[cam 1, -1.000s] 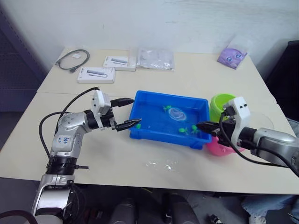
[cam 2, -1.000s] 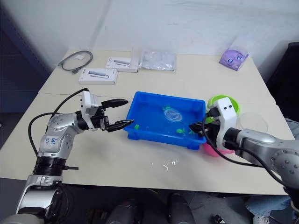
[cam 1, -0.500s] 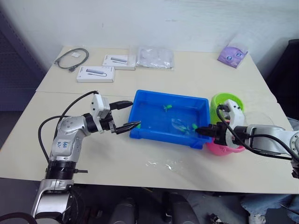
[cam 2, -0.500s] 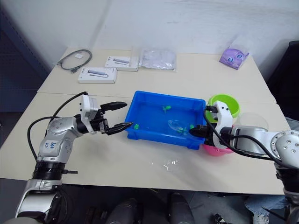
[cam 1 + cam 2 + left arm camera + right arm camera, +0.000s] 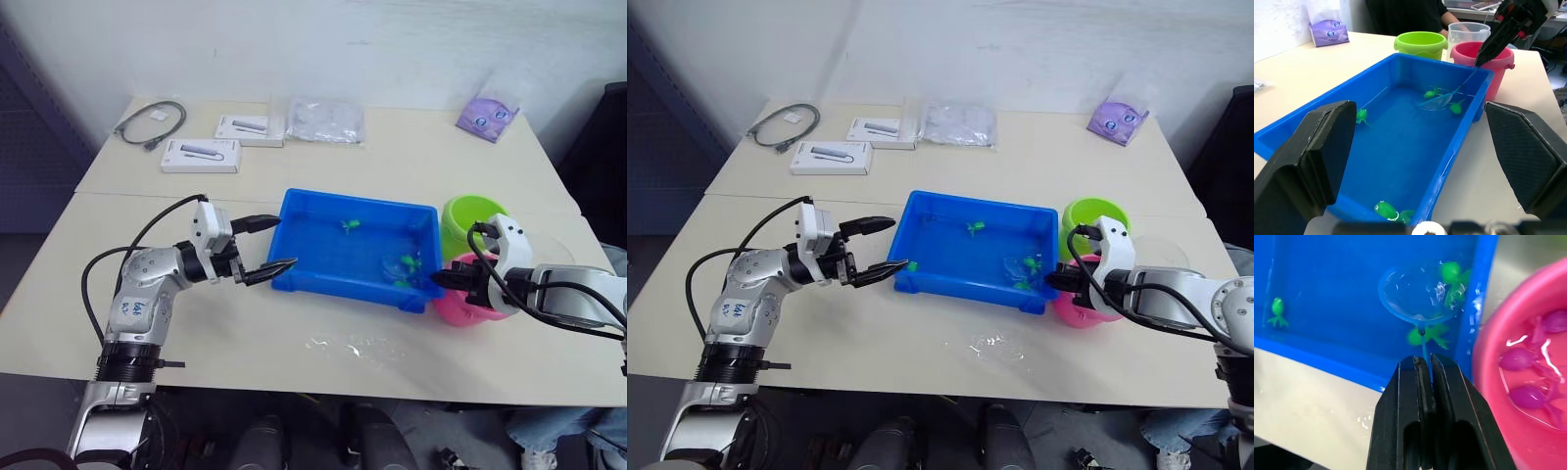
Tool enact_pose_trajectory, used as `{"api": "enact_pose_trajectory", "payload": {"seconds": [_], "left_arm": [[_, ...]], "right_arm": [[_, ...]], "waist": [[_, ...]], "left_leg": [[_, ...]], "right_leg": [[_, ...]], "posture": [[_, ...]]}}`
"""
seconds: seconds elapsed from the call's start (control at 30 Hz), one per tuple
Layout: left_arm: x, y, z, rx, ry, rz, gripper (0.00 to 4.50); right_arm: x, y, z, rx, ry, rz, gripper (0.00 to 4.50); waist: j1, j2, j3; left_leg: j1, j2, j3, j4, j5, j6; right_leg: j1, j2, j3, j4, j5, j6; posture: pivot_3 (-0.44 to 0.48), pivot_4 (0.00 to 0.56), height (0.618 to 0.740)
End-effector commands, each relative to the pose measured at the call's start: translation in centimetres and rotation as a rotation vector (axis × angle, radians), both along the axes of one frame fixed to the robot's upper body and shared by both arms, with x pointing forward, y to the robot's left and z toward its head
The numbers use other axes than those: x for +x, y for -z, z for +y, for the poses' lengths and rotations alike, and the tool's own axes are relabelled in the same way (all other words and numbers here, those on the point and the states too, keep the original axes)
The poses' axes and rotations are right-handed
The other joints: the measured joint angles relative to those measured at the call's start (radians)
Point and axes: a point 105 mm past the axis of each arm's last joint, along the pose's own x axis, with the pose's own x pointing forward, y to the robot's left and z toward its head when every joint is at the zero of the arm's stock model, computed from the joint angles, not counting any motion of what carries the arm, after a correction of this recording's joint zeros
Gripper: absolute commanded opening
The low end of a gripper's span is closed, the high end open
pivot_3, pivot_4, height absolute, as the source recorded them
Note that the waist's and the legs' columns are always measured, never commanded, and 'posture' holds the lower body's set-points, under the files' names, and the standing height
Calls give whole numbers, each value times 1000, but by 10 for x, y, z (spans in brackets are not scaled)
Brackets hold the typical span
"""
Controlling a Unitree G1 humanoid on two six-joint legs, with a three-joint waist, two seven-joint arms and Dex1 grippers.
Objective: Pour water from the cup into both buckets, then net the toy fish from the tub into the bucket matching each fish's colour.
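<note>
Jaws of my right gripper (image 5: 1425, 363) clamp the net (image 5: 1418, 296); left gripper (image 5: 266, 246) gapes wide. Pink fish (image 5: 1528, 395) sit in the pink bucket (image 5: 476, 305); green fish (image 5: 1386, 210) remain in the tub (image 5: 294, 277), centre frame.

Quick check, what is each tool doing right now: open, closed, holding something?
Left tool: open, holding nothing, beside the tub.
Right tool: closed on the net handle, hoop in the tub.
</note>
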Motion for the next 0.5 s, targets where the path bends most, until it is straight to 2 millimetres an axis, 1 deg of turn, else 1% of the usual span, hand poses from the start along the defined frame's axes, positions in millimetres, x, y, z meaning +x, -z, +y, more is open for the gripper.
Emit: {"api": "enact_pose_trajectory", "payload": {"seconds": [0.03, 0.1, 0.27, 0.37, 0.5], "left_arm": [[-3, -9, -4, -18, 19, -44, 4489], [-2, -9, -5, -20, 21, -45, 4489], [-1, -9, -5, -22, 18, -48, 4489], [-1, -9, -5, -21, 14, -48, 4489], [0, -8, -3, -21, 9, -49, 4489]], "right_arm": [[2, -14, 0, -3, 10, -47, 0], [2, -15, 4, -23, -3, -49, 0], [5, -26, 6, -178, -52, -122, 0], [2, -30, 13, -391, -196, -264, 0], [-3, -30, 15, -515, -321, -376, 0]], "waist": [[0, 0, 0], [-1, 0, 0], [-1, 0, 0], [0, 1, 0], [4, 1, 0]], "left_leg": [[0, 0, 0, 0, 0, 0], [0, 0, 0, 0, 0, 0], [0, 0, 0, 0, 0, 0], [-1, 0, 0, 0, 0, 0], [-4, 0, 0, -1, 0, 1]], "right_leg": [[0, 0, 0, 0, 0, 0], [0, 0, 0, 0, 0, 0], [-1, 0, 0, 0, 0, 0], [-2, 0, 0, 0, 0, 0], [-4, 0, 0, -1, 0, 0]], "posture": [[0, 150, 740], [0, 150, 740], [0, 150, 740], [0, 150, 740], [0, 150, 740]]}}
